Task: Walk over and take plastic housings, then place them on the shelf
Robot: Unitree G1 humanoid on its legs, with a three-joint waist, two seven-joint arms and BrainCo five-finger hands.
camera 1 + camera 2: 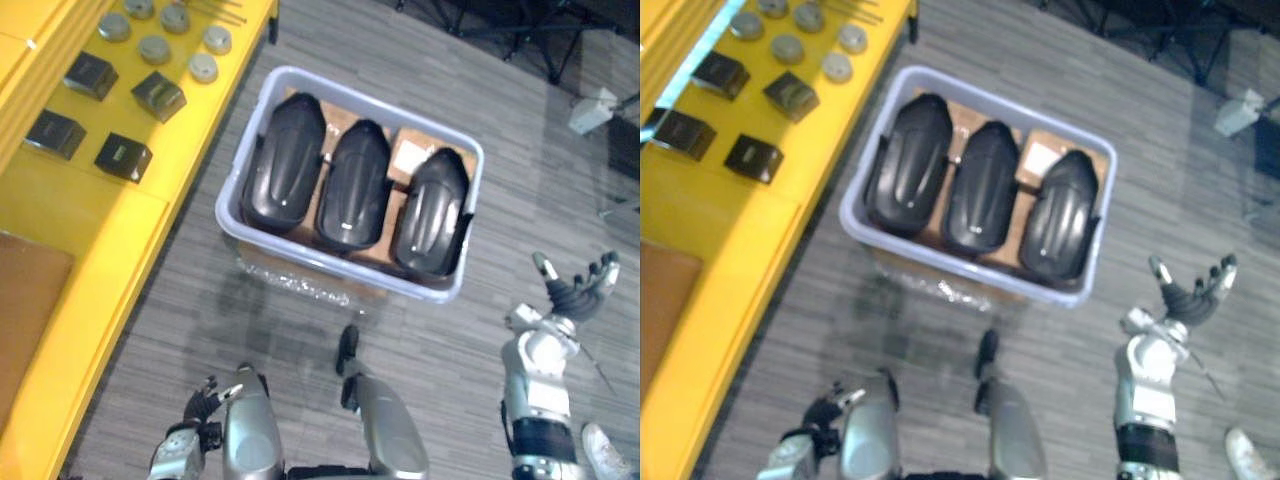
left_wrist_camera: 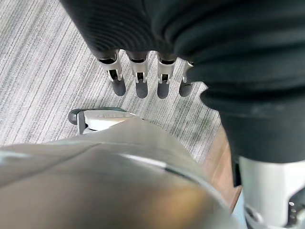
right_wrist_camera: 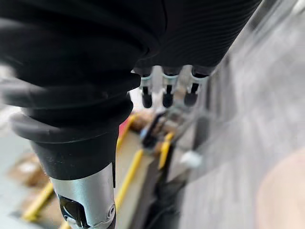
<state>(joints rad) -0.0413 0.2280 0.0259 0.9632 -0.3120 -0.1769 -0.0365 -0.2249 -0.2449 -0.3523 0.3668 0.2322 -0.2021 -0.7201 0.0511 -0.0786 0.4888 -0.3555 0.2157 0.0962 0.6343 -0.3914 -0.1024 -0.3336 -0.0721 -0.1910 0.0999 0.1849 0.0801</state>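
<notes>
Yellow shelf [image 1: 120, 240] at the left holds small black boxes [image 1: 158, 95] and grey discs [image 1: 203, 67]. Near it the left hand [image 1: 197, 408] hangs loose and empty. Three black plastic housings [image 1: 355, 185] lie side by side in a pale bin [image 1: 238, 172]. Farther over, the right hand [image 1: 578, 290] is spread wide, empty.

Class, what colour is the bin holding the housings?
Pale lilac-blue bin, clearest in the left eye view.
</notes>
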